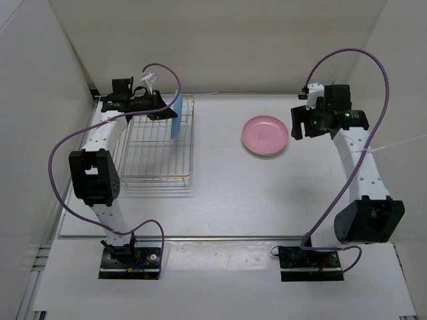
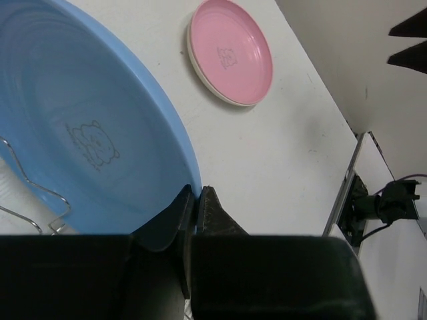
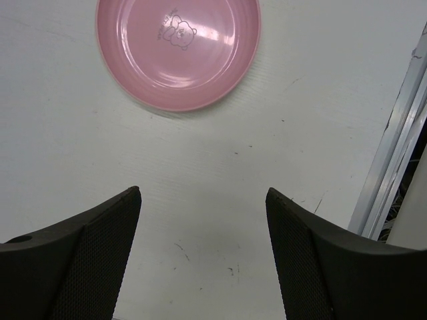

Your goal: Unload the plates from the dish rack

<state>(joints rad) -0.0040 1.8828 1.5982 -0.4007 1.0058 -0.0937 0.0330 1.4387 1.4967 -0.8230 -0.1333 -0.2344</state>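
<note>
The light blue plate [image 1: 175, 115] stands on edge over the right side of the silver wire dish rack [image 1: 157, 143]. My left gripper [image 1: 167, 110] is shut on its rim. In the left wrist view the blue plate [image 2: 80, 120] fills the left side, my left gripper [image 2: 197, 191] pinches its edge, and a rack wire [image 2: 33, 190] shows below it. The pink plate [image 1: 265, 135] lies flat on the table right of the rack, with a cream rim [image 2: 200, 67] showing under it. My right gripper [image 1: 298, 123] is open and empty beside the pink plate [image 3: 177, 53], with the gripper [image 3: 203, 193] over bare table.
White walls [image 1: 60, 80] close in the table on the left, back and right. A metal rail [image 3: 393, 153] runs along the table edge near my right gripper. Purple cables [image 1: 67, 143] loop from both arms.
</note>
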